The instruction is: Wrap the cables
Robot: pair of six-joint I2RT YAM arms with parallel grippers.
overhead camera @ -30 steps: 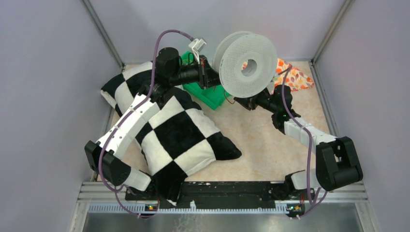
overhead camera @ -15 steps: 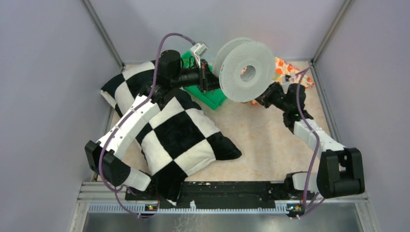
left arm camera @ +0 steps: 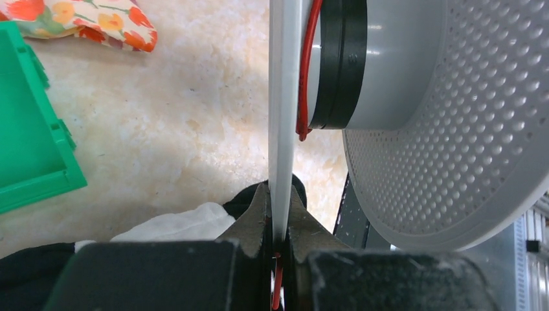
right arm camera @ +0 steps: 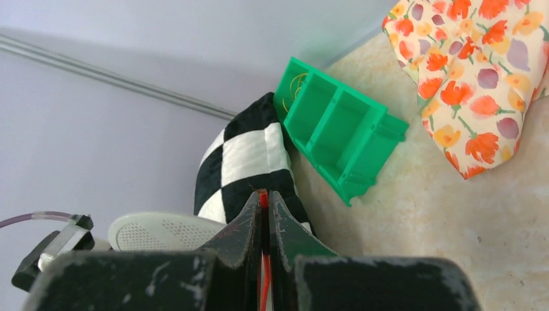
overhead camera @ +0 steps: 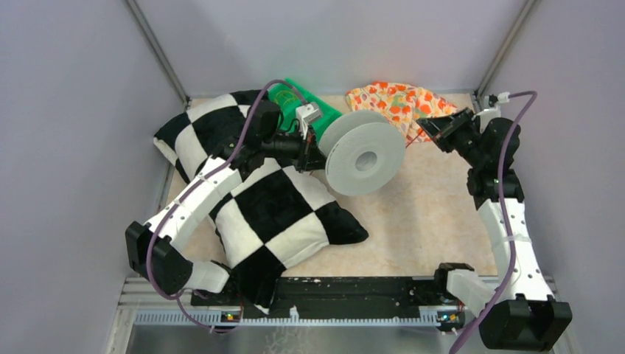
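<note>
A white perforated spool (overhead camera: 365, 157) is held up in the air over mid-table. My left gripper (overhead camera: 312, 146) is shut on its flange (left arm camera: 280, 129), which runs straight between the fingertips in the left wrist view. A thin red cable (left arm camera: 304, 84) curves round the spool's black and grey hub, and a short piece shows deep between those jaws. At the back right, my right gripper (overhead camera: 427, 124) is shut on the cable (right arm camera: 263, 197), whose red end sticks out at the fingertips. A faint red line (overhead camera: 414, 139) leads from it towards the spool.
A black and white checked pillow (overhead camera: 265, 206) lies under the left arm. A green compartment tray (overhead camera: 295, 96) leans behind the spool. A floral cloth (overhead camera: 398, 99) lies at the back, close to the right gripper. Grey walls close in on three sides.
The left arm has lowered the spool a little over mid-table. The right gripper has shut on the cable and swung out from under the spool to the back right.
</note>
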